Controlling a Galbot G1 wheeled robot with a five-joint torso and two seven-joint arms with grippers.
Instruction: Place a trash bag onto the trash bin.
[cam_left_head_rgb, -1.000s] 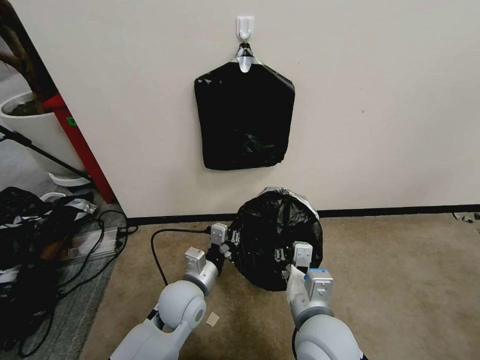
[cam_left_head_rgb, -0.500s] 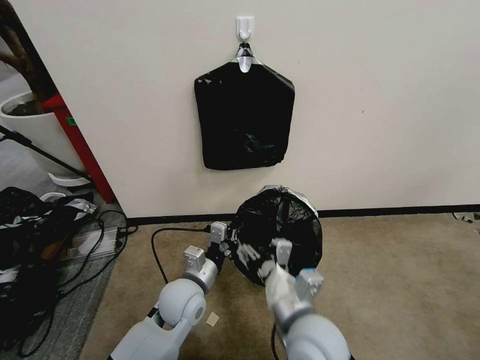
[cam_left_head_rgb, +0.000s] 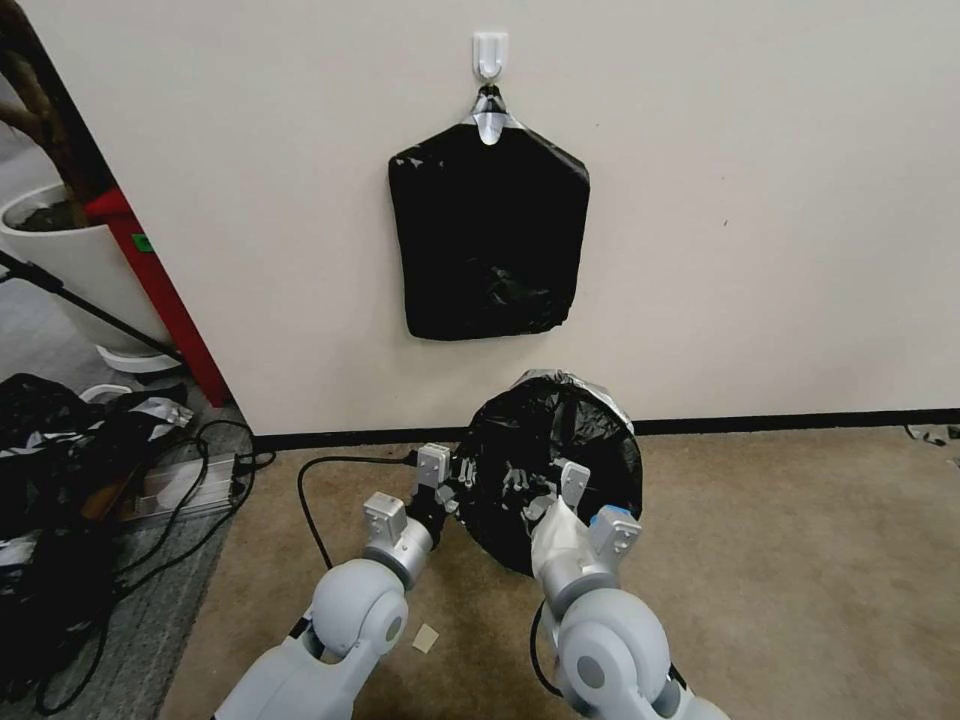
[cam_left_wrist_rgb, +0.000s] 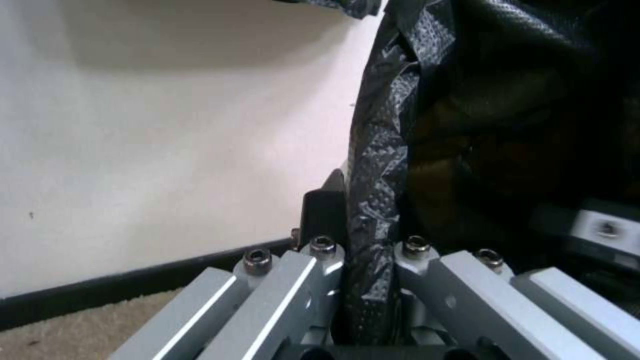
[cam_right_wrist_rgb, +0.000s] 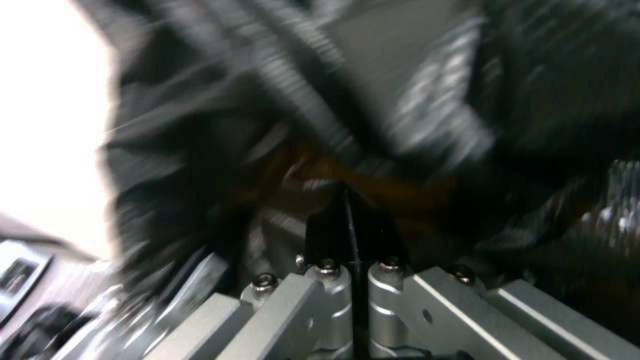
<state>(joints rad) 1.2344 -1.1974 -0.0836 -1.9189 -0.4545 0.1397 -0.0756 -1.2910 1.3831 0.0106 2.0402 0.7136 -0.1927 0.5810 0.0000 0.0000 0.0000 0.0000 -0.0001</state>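
The black trash bag (cam_left_head_rgb: 560, 455) is spread over a round shape on the carpet by the wall, its stretched edge greyish at the top. The trash bin is hidden under it. My left gripper (cam_left_head_rgb: 460, 478) is at the bag's left edge, shut on a strip of the film. In the left wrist view that trash bag strip (cam_left_wrist_rgb: 373, 200) runs up between the fingers of the left gripper (cam_left_wrist_rgb: 363, 235). My right gripper (cam_left_head_rgb: 520, 485) is over the bag's front middle. In the blurred right wrist view the right gripper (cam_right_wrist_rgb: 348, 220) has its black fingertips pressed together against crinkled trash bag plastic (cam_right_wrist_rgb: 467, 125).
A flat black pack of bags (cam_left_head_rgb: 488, 235) hangs from a wall hook above. A black cable (cam_left_head_rgb: 315, 500) loops on the carpet to the left, beside dark clutter (cam_left_head_rgb: 60, 450), a red post (cam_left_head_rgb: 160, 290) and a white plant pot (cam_left_head_rgb: 70, 260). Open carpet lies to the right.
My right arm has swung left, from the bag's right side to its front middle. The left gripper has stayed at the bag's left edge.
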